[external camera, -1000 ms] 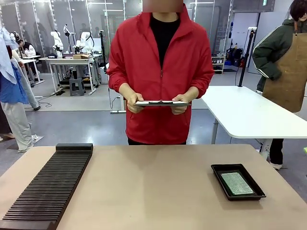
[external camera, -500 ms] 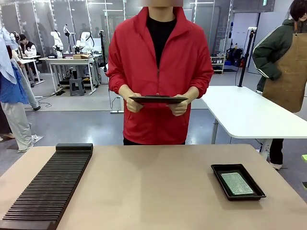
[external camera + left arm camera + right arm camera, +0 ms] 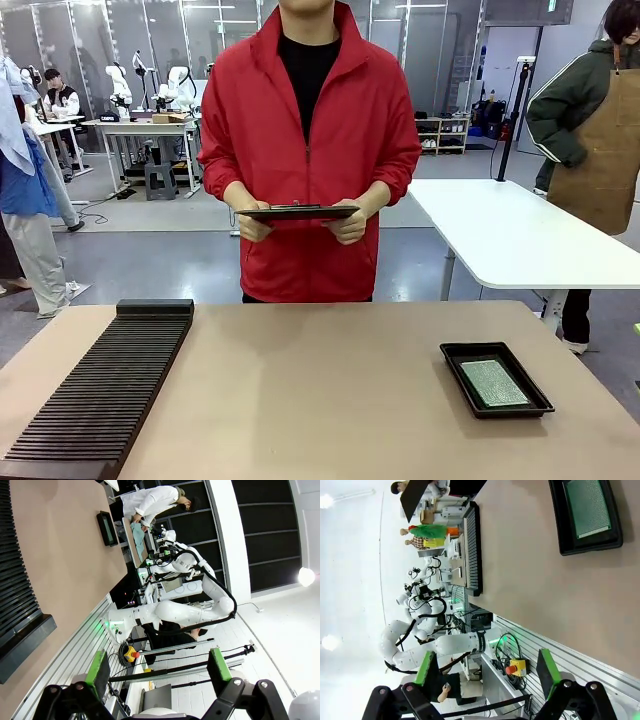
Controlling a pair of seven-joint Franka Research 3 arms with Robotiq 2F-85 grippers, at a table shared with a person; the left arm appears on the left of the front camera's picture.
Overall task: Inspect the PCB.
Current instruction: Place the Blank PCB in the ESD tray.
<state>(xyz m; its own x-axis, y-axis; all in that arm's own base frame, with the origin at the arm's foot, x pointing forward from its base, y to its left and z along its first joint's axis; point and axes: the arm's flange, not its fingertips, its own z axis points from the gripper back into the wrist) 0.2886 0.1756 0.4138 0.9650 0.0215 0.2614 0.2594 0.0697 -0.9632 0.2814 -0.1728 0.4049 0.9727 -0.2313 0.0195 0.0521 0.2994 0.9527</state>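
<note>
Lying flat in the black tray [image 3: 449, 352] at the table's [image 3: 310, 390] right side, one green PCB [image 3: 492, 382] rests face up. A dark clipboard [image 3: 297, 212] is held level by both of the person's hands [image 3: 349, 225]. The left gripper [image 3: 157, 669] and the right gripper [image 3: 487, 667] both stand wide open, empty, touching nothing. One long ribbed rack [image 3: 100, 388] lies along the left.

Left hand [image 3: 157, 672] and right hand [image 3: 487, 672] both gape, fingers spread.
</note>
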